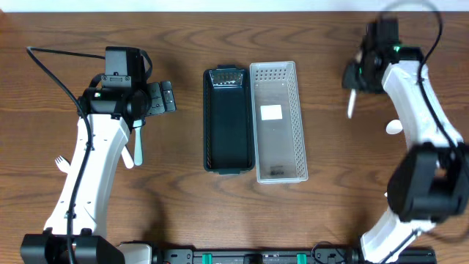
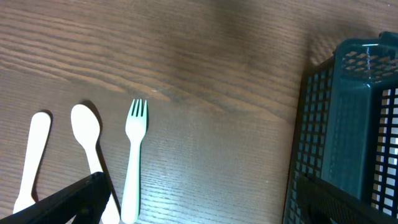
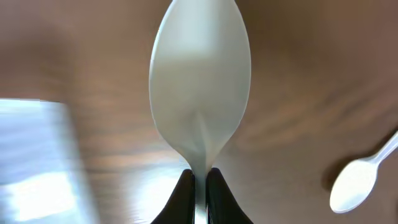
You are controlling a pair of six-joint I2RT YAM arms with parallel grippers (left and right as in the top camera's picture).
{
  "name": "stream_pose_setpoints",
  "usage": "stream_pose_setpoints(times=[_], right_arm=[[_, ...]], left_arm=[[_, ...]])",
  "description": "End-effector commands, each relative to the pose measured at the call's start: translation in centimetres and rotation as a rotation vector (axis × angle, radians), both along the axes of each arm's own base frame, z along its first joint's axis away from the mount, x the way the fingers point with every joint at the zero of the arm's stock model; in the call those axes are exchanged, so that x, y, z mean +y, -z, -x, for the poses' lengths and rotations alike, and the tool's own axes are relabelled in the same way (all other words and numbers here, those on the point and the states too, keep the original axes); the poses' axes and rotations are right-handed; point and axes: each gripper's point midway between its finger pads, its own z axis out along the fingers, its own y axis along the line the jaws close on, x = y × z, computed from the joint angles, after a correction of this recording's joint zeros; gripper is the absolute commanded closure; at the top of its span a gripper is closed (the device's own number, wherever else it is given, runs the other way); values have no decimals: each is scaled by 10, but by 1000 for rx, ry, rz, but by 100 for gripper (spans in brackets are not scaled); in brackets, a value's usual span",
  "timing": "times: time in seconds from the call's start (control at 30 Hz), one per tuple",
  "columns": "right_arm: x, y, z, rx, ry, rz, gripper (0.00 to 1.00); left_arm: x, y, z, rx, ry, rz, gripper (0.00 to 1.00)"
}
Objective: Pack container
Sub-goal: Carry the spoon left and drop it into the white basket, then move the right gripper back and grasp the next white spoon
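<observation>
Held spoon (image 3: 200,93): white, pinched at the neck between the fingers of my right gripper (image 3: 200,186), which are pressed tight on it, bowl pointing away from the wrist. It is well to the right of the dark basket (image 1: 227,121), past the clear basket (image 1: 278,121) that lies lengthwise just beside the dark basket's right wall. It is clear of the table (image 1: 183,213).

Loose spoon (image 1: 394,127): on the wood, farther right of the dark basket.

My left gripper (image 1: 160,97): left of the dark basket, fingers spread wide, gripping nothing.

Left of the dark basket lie a fork (image 2: 134,155), a third spoon (image 2: 87,134) and one white handle (image 2: 31,162) of undetermined type.
</observation>
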Motion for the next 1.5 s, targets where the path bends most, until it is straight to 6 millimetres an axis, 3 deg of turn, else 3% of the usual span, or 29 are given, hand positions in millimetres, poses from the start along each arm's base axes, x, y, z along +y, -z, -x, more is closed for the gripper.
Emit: stream_pose_setpoints(times=[0.0, 0.13, 0.33, 0.47, 0.6, 0.7, 0.8, 0.87, 0.97, 1.03, 1.1, 1.17, 1.27, 1.37, 1.47], right_arm=[[50, -45, 6, -90, -62, -59, 99], [101, -32, 24, -21, -98, -125, 99], [159, 16, 47, 125, -215, -94, 99], [179, 54, 56, 216, -252, -66, 99], [184, 92, 63, 307, -263, -35, 96], [183, 111, 67, 352, -263, -19, 76], [184, 110, 63, 338, -271, -21, 71], [185, 97, 55, 296, -287, -28, 64], [181, 56, 35, 202, -294, -42, 65], [168, 17, 20, 122, -260, -46, 65], [143, -27, 5, 26, -200, -35, 65], [104, -72, -6, -79, -93, -17, 64], [24, -119, -7, -189, 193, -2, 45], [-51, -129, 7, -200, 455, -18, 39], [-114, -111, 32, -118, 653, -27, 31]], left_arm=[[4, -7, -5, -16, 1, -14, 2], [4, -7, -5, -16, 1, -14, 2], [4, -6, -5, -16, 1, -14, 2], [4, -6, -5, -15, 1, -13, 2], [4, -7, -5, -16, 1, -14, 2], [4, -6, -5, -15, 1, -14, 2], [4, -6, -5, -15, 1, -14, 2], [4, -6, -5, -15, 1, -14, 2], [4, -6, -5, -15, 2, -14, 2], [4, -6, -5, -15, 2, -14, 2], [4, -6, -5, -15, 2, -14, 2], [4, -6, -5, -15, 2, -14, 2], [4, -6, -4, -11, 2, -14, 2], [4, -5, -2, -1, 7, -18, 2], [4, -4, -1, 4, 18, -24, 2]])
